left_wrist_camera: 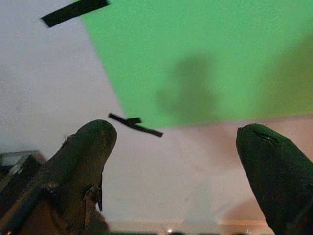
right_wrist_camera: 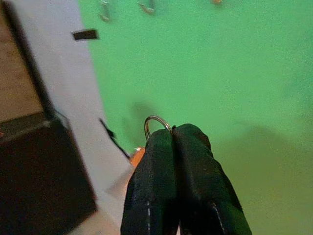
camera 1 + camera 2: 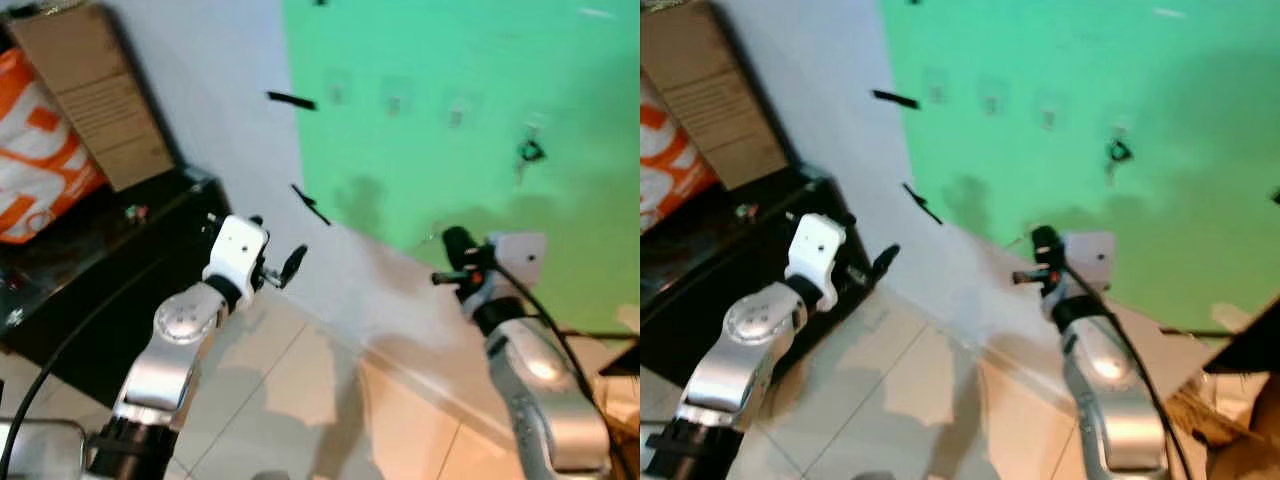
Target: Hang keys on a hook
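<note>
Right wrist view: the right tool (image 2: 172, 134) has its two black fingers pressed together, pinching a silver key ring (image 2: 156, 122) whose loop stands clear above the tips. An orange piece (image 2: 137, 156) shows just beside the fingers at 9 o'clock; what it is cannot be told. Ahead lies the green wall panel (image 2: 220, 73), with small hooks (image 2: 104, 14) along it at 11 o'clock, well apart from the ring.

In the left eye view the right arm is raised with its elbow low, wrist pointing at the panel. The left arm reaches forward with a bent elbow, its tool (image 3: 285, 268) held near the white wall. The left wrist view shows this tool's fingers (image 1: 83, 161) spread wide, holding nothing.

A row of hooks (image 3: 395, 103) sits at 12 o'clock; one of them already carries a dark item (image 3: 530, 151). A black cabinet (image 3: 90, 290) stands at 9 o'clock. Open tiled floor (image 3: 330, 410) lies between the arms.
</note>
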Robot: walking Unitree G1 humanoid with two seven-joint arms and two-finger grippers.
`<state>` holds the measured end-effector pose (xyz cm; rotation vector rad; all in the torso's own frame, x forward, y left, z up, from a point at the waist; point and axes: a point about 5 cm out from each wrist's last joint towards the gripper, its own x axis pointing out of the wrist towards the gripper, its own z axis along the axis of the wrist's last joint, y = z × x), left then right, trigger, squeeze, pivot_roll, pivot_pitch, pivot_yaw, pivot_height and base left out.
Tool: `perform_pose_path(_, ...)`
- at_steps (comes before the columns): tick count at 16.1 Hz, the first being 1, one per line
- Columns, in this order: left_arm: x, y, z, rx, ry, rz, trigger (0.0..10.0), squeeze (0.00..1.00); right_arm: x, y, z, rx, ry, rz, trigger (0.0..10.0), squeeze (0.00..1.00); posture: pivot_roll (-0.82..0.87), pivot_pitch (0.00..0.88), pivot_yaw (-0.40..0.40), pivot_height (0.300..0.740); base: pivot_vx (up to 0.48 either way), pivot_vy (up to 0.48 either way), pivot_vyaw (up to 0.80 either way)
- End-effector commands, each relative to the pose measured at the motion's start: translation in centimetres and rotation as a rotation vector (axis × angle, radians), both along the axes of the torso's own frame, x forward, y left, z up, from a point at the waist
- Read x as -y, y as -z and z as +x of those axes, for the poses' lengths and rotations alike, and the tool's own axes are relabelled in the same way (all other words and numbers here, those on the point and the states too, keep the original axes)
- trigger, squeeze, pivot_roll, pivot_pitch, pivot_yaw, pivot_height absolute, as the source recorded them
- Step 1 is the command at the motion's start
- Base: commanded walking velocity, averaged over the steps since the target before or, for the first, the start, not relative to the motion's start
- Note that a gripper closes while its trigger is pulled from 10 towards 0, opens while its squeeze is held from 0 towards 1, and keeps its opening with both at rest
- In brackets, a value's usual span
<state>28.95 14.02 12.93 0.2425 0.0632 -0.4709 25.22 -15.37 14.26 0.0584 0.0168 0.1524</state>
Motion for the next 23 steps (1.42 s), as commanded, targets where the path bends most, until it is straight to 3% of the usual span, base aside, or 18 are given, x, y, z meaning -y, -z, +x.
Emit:
perform_pose_path(1, -0.15, -0.38, 0.18, 0.008, -0.003, 0.001, 10.0, 0.0, -0.03, -0.35, 0.04, 0.016, -0.007, -0.001, 10.0, 0.0, -0.08, 0.0, 0.098, 0.74, 0.24, 0.0, 0.0)
perform_pose_path(23, 0.21, -0.22, 0.04, 0.012, 0.004, -0.024, 10.0, 0.0, 0.11, -1.02, 0.75, 0.037, -0.057, -0.044, 10.0, 0.0, -0.07, 0.0, 0.072, 0.74, 0.251, 0.0, 0.0)
